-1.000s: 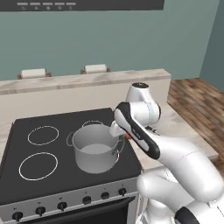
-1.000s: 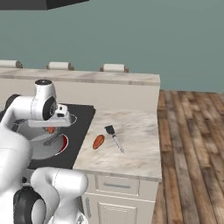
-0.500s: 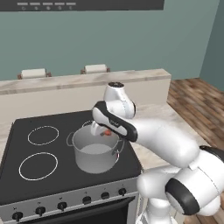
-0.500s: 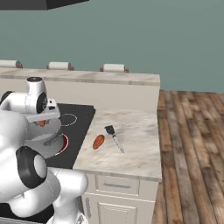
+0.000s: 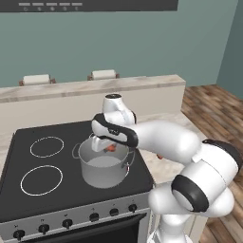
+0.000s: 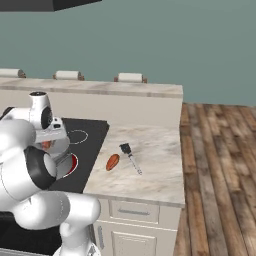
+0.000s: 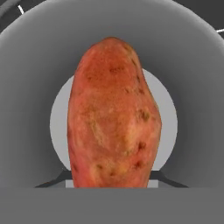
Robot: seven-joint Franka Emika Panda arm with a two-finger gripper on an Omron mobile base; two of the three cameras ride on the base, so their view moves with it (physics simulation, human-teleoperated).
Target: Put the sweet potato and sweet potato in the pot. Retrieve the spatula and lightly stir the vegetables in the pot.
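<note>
My gripper [image 5: 106,145] hangs over the open mouth of the grey pot [image 5: 95,176] on the stove and is shut on one sweet potato [image 5: 111,148]. In the hand view this orange-red sweet potato [image 7: 113,118] stands between the fingertips [image 7: 171,182], with the pot's wall [image 7: 30,87] and pale bottom behind it. From the right base view the held sweet potato [image 6: 46,145] peeks out beside my arm. The other sweet potato [image 6: 113,162] lies on the marble counter just right of the stove. Beside it lies the spatula [image 6: 131,157], head pointing away.
The pot stands on the front right part of the black cooktop [image 5: 42,142]; two ringed burners [image 5: 42,179] lie to its left. A raised counter ledge [image 5: 95,85] runs behind the stove. The marble counter [image 6: 150,165] ends at a wooden floor on the right.
My arm has swung left from the pot's right side, carrying the sweet potato to above the pot's mouth. The other sweet potato and the spatula have stayed put.
</note>
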